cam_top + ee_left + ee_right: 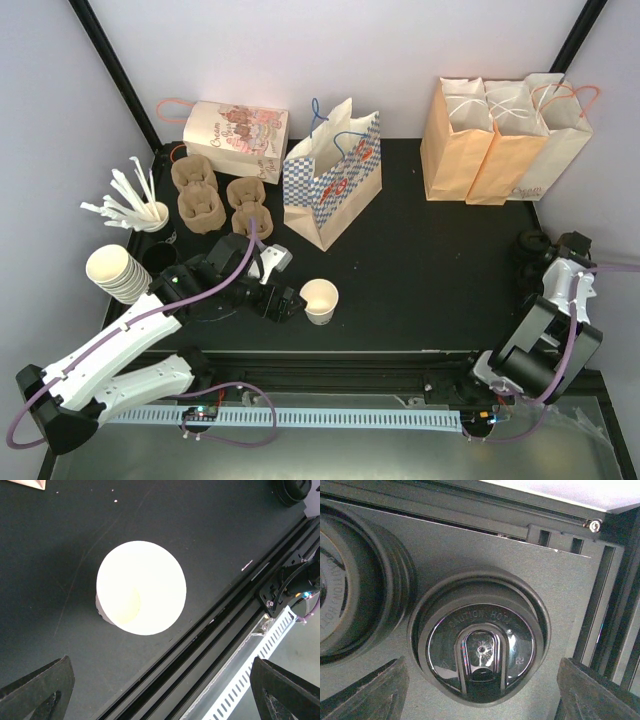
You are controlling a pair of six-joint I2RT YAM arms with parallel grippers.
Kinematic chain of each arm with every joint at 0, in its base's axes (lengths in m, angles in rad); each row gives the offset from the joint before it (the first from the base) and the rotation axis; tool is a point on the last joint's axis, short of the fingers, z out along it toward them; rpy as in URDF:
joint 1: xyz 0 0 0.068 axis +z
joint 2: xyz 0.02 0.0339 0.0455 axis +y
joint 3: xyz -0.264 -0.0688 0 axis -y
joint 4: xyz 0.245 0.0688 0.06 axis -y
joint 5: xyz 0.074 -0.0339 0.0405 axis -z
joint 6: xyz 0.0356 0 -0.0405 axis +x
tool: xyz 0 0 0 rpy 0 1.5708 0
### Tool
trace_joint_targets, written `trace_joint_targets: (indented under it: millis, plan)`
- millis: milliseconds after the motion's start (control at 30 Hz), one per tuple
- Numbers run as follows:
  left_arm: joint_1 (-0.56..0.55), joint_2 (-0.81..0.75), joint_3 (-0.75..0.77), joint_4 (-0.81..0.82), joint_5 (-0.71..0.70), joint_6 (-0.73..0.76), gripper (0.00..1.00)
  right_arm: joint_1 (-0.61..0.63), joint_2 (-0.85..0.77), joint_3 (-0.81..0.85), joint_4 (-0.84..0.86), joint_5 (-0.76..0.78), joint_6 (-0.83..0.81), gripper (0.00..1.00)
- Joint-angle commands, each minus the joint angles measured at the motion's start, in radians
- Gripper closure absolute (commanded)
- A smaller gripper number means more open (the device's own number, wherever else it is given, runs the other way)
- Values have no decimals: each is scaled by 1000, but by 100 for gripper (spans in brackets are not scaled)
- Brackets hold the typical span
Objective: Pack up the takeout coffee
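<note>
One white paper takeout coffee cup (pixel 320 300) stands upright and open-topped on the black table, with no lid on it. In the left wrist view the cup (pixel 141 587) lies just beyond my left gripper (pixel 160 662), which is open and holds nothing. That left gripper (pixel 290 295) sits just left of the cup. At the table's right edge lie black plastic lids (pixel 528 246). My right gripper (pixel 546 262) hovers over them. One black lid (pixel 480 640) marked "CAUTION HOT" lies between the spread fingers of the right gripper (pixel 482 672), apart from both.
A second stack of lids (pixel 350 580) sits beside the first. A blue checkered bag (pixel 335 185) stands mid-table, three kraft bags (pixel 500 140) at back right, a printed bag (pixel 235 135) at back left. Pulp carriers (pixel 215 195), stacked plain cups (pixel 115 272) and white utensils (pixel 130 200) crowd the left.
</note>
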Motion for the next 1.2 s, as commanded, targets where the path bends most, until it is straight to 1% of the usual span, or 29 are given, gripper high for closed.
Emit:
trace_joint_targets:
  millis: [0,33,133,200,367,500,533,767,867,933,1067,1167]
  plan:
    - [5,-1,-4,14,10,19,1,-8,-20,21,-16,1,16,16]
    - [5,-1,-4,14,11,18,2,-7,-14,21,-11,-3,12,14]
    - [5,-2,-4,9,12,20,1,-6,13,22,1,-14,-3,2]
    - [5,-4,-5,5,12,20,1,-7,24,21,6,-15,-7,0]
    - [5,-10,-6,-5,8,24,2,-7,43,8,36,-5,-12,0]
    - [5,-11,-5,-4,6,26,1,-6,70,7,45,12,-14,9]
    - [5,-9,-3,-4,5,26,1,-6,74,7,45,19,-11,10]
    - [5,-4,-1,0,6,25,1,-7,84,7,53,25,-7,9]
    - [5,-4,-3,0,6,24,2,-8,95,6,57,19,-12,4]
    - [5,-4,-3,0,5,25,2,-7,99,7,60,18,-12,2]
    - [5,-4,-7,-1,2,26,1,-7,106,-1,76,15,-13,3]
    - [5,0,-5,-1,1,28,2,-8,112,-5,87,9,-13,8]
